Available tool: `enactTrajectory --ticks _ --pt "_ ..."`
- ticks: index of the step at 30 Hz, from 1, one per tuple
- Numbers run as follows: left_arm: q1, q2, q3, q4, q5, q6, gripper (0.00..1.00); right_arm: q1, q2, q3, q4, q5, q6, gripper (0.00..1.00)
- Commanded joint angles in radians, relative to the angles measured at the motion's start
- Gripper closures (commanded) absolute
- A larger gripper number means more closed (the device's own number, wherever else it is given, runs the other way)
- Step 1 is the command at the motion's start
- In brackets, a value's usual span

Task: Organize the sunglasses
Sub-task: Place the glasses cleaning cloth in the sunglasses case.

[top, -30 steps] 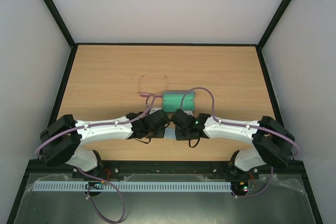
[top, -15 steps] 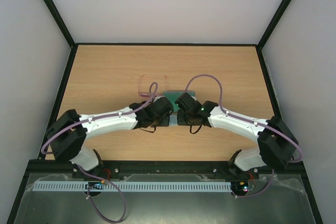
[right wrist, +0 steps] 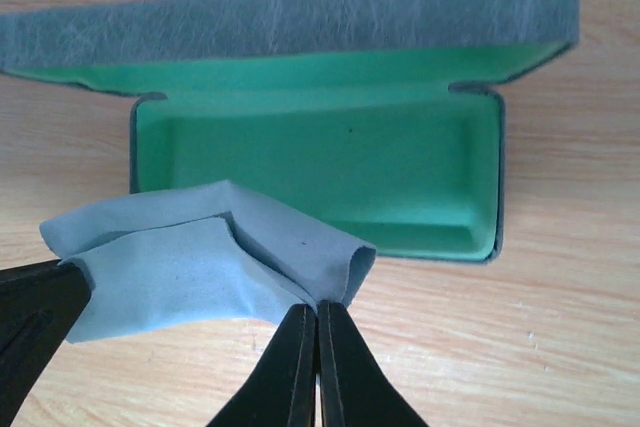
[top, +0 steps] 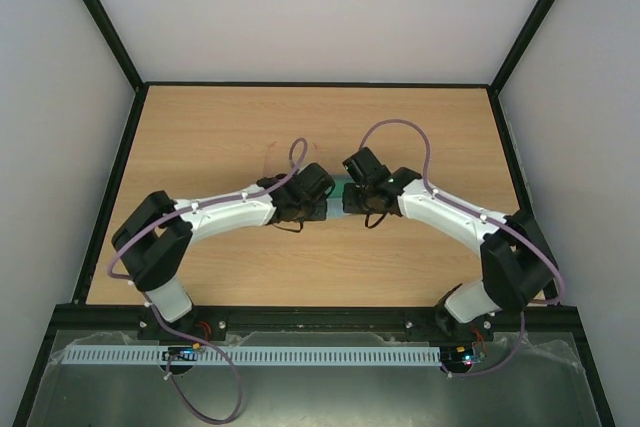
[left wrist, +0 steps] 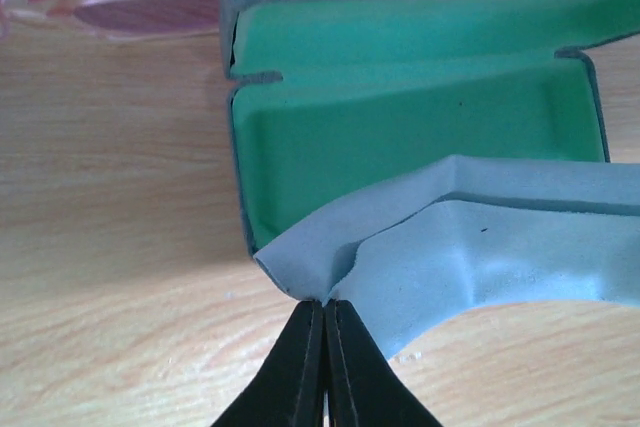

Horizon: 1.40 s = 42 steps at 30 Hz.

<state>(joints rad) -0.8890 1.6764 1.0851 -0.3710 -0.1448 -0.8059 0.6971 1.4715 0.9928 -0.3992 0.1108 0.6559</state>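
The sunglasses (left wrist: 130,7) lie on the wood just left of the open grey-blue case (left wrist: 400,137); only a pink temple arm shows in the left wrist view, and faint pink lines (top: 270,161) in the top view. A light-blue cloth (left wrist: 480,257) hangs stretched between both grippers, over the near edge of the case's green interior (right wrist: 320,157). My left gripper (left wrist: 322,303) is shut on the cloth's left corner. My right gripper (right wrist: 317,308) is shut on its right corner. In the top view both grippers hide most of the case.
The case's lid (right wrist: 290,17) stands up at the far side. Black frame rails (top: 320,84) and white walls border the wooden table (top: 200,127). Purple cables (top: 400,127) loop above both wrists.
Both arms have reached farther from their bases, carrying the cloth between them from the near side of the case to over its front edge. Both grips stayed shut.
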Motion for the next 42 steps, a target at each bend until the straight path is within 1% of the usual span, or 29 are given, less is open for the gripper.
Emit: enactTrajectory --ticks 1,9,18,42 --pt "0.027 0.042 0.048 0.021 0.003 0.035 0.98 -0.035 0.053 0.052 -0.049 -0.027 -0.063 0.99" --pt "0.069 0.099 0.064 0.069 0.021 0.052 0.98 -0.073 0.109 0.075 -0.028 -0.05 -0.087 0.99" --pt "0.081 0.162 0.093 0.092 0.034 0.068 0.98 -0.098 0.145 0.078 -0.009 -0.062 -0.102 0.99" --pt "0.096 0.225 0.111 0.111 0.02 0.066 0.98 -0.143 0.235 0.1 0.022 -0.077 -0.134 0.99"
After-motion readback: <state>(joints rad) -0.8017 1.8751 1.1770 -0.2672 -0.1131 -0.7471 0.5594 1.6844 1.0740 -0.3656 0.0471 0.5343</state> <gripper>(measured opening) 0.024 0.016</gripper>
